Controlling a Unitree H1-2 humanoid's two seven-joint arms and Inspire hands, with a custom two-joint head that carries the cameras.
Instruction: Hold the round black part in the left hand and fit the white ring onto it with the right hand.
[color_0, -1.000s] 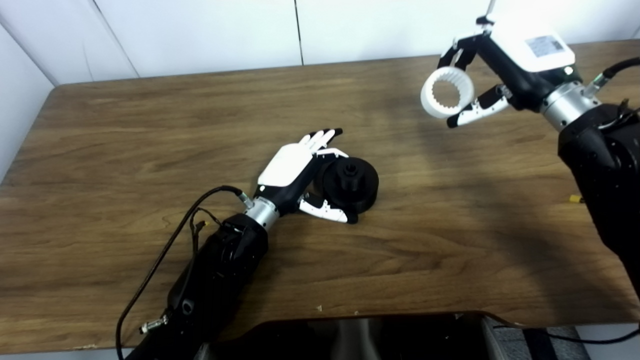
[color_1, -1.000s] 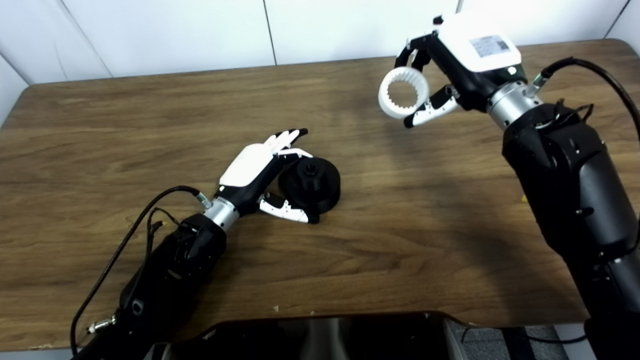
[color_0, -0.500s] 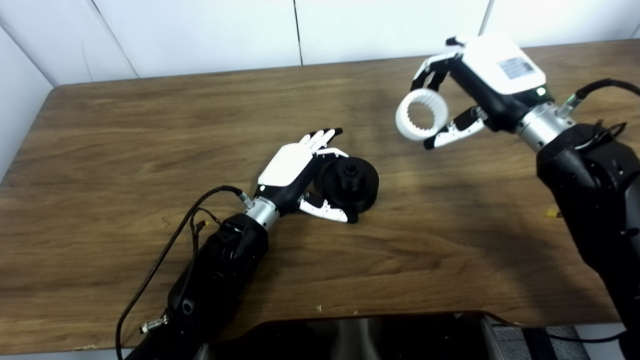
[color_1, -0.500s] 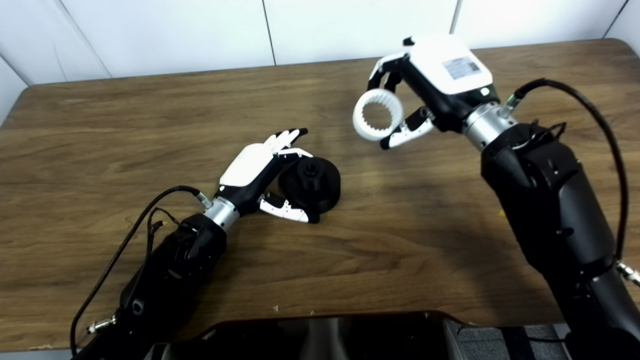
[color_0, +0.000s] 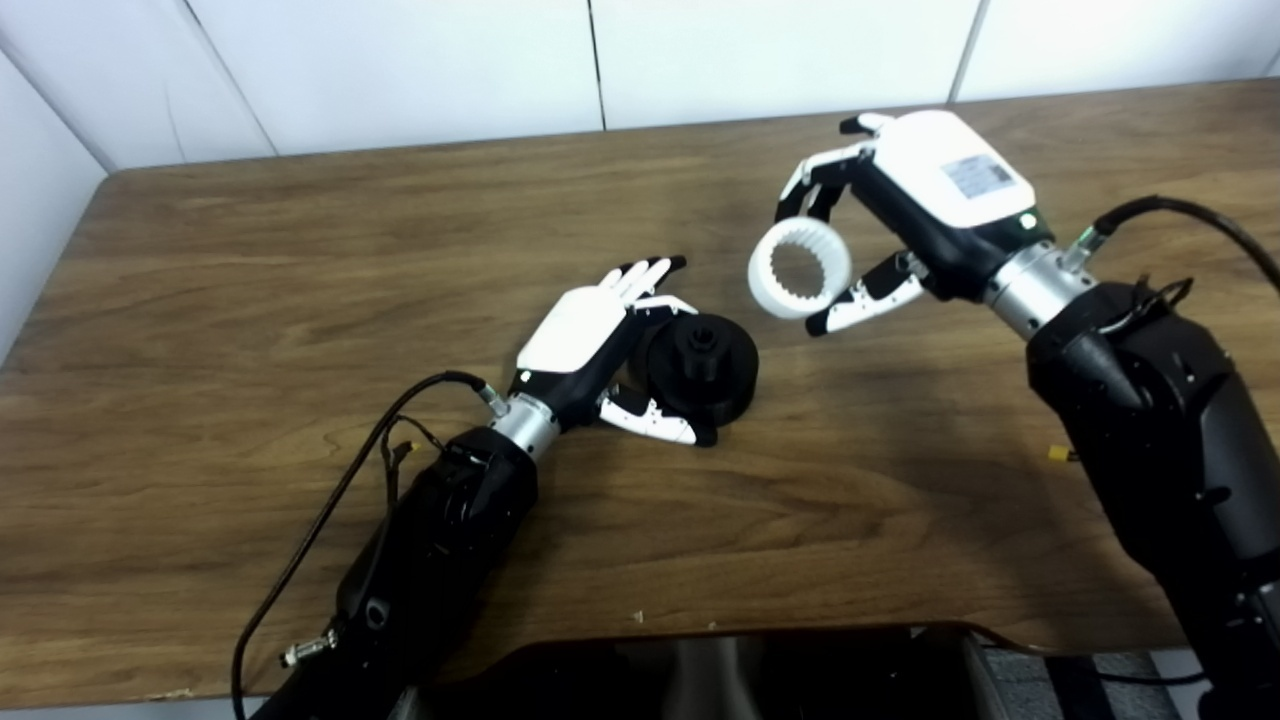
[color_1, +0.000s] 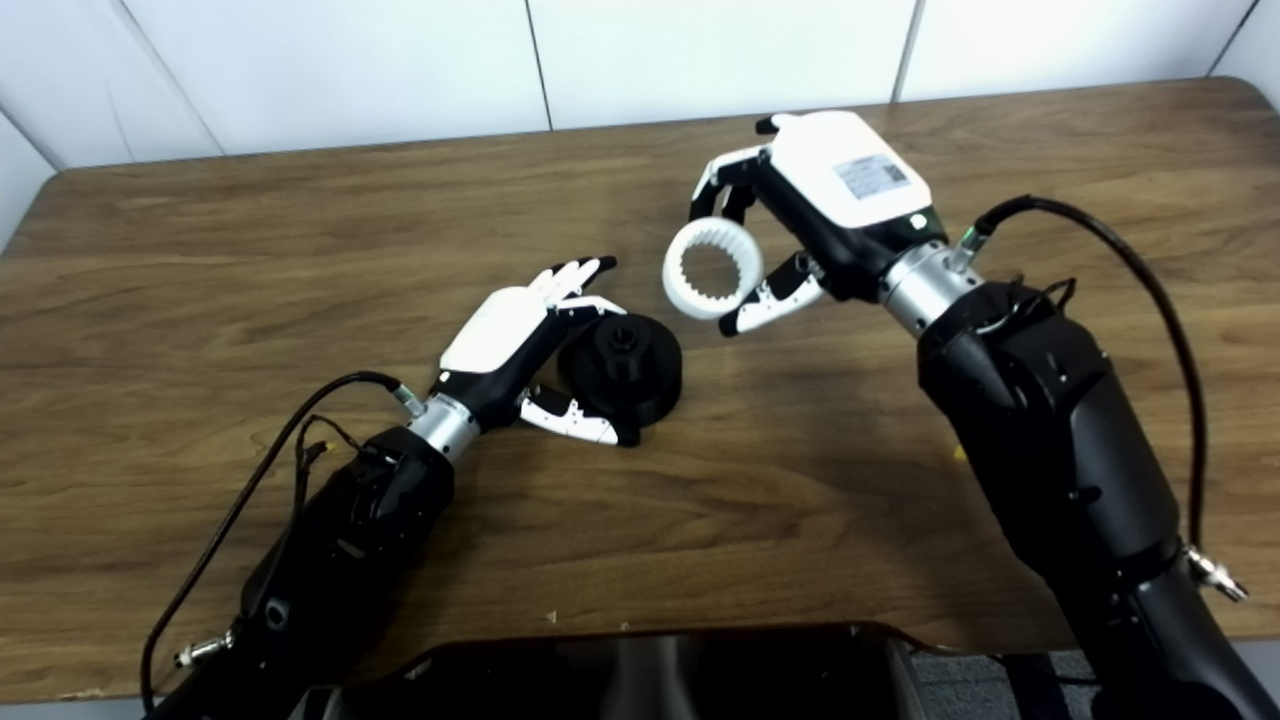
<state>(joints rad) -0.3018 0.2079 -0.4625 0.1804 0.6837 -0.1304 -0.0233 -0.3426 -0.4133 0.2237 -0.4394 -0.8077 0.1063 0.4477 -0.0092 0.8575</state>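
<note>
White toothed ring (color_0: 800, 268), likely light, stiff and slick, pinched by its rim in right hand (color_0: 930, 200) right of centre frame, above round black part (color_0: 700, 365) cradled by loosely curled left hand (color_0: 590, 340) on table (color_0: 250, 250).

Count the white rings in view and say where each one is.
1. The white ring is held off the table in the right hand, up and to the right of the round black part. None other shows.
</note>
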